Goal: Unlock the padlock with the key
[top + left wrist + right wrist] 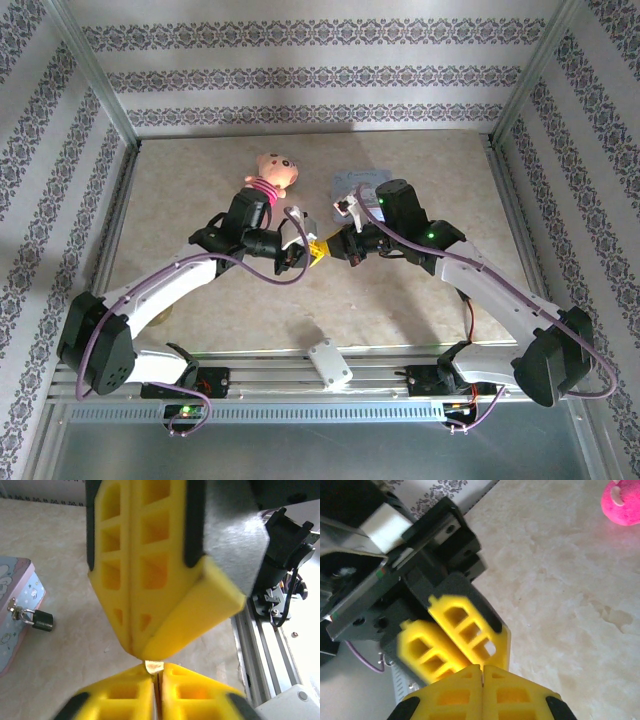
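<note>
- The pink doll (272, 172) lies on the table to the left of the light-blue tin (365, 180), apart from it; it has no part in the task.
- The left gripper (156, 674) is held in the air near the tin, on the side toward the arms; its jaws are almost together, with only a thin slit, and they pinch a small pale metal piece which I take for the key (153, 667).
- The right gripper (482, 672) meets it tip to tip at that same place before the tin; its jaws are closed; whether they pinch the other end of the key I cannot tell.
- The padlock (43, 620) hangs by its shackle on the clasp of the tin; its dark body lies on the table just beside the tin's wall; the shackle looks closed.
- Step in hand, as I judge: the key is being passed or re-gripped between the two grippers; it has not yet reached the padlock.
- The next move calls for one firm hold with the blade free; then the key must go to the keyhole beside the tin; the loose padlock may need steadying.
</note>
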Robot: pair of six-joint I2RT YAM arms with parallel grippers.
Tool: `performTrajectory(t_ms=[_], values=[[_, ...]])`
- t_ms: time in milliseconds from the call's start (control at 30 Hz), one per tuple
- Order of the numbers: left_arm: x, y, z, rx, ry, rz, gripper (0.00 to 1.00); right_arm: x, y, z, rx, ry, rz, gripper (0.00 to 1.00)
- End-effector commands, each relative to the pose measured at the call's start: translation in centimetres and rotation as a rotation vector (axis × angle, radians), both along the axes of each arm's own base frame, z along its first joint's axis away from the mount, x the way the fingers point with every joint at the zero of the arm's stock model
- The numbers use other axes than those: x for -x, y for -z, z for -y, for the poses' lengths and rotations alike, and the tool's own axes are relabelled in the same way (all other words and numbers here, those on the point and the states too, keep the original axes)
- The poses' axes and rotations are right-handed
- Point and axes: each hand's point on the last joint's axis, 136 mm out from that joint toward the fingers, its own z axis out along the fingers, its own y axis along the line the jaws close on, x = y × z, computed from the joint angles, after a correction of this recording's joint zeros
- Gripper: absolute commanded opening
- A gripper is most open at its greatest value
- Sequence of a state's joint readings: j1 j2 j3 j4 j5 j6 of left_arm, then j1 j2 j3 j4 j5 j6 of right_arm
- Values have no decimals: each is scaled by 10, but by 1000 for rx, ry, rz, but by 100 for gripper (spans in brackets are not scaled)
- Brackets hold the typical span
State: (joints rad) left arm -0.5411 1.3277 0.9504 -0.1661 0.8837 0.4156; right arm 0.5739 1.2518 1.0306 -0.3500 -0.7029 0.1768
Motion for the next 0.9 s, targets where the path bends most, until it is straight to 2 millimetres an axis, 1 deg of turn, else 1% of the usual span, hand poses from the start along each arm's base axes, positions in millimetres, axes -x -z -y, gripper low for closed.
performTrajectory(t_ms=[0,33,100,167,200,233,267,333,400,500,567,633,767,867], values=[[-5,-22,-14,79,-52,17,24,-5,10,8,40,51,3,0],[-6,-26,-17,104,-68,16,29,-9,9,9,35,69,7,0],[-10,-34,-23,158,-113,18,41,-18,6,10,9,109,8,0],[-19,-41,-30,214,-188,21,41,-28,1,11,-33,152,2,0],[-25,-48,-33,251,-233,31,41,-33,-1,11,-55,172,-6,0],[-32,-53,-37,285,-296,30,43,-37,-3,11,-75,189,-10,0],[-39,-59,-41,324,-353,27,43,-40,-7,10,-96,201,-9,0],[-59,-67,-55,411,-522,-14,43,-48,-14,8,-153,234,-14,0],[-70,-69,-63,466,-615,-84,43,-55,-18,8,-196,266,-38,0],[-68,-79,-56,529,-579,-156,49,-68,-18,10,-230,340,-70,0],[-66,-88,-52,565,-547,-184,50,-76,-19,13,-264,379,-91,0],[-68,-91,-49,580,-538,-208,50,-83,-21,17,-315,413,-111,0],[-79,-91,-47,602,-570,-279,50,-93,-27,26,-420,448,-165,0],[-93,-86,-45,607,-621,-365,49,-92,-34,25,-468,430,-176,0]])
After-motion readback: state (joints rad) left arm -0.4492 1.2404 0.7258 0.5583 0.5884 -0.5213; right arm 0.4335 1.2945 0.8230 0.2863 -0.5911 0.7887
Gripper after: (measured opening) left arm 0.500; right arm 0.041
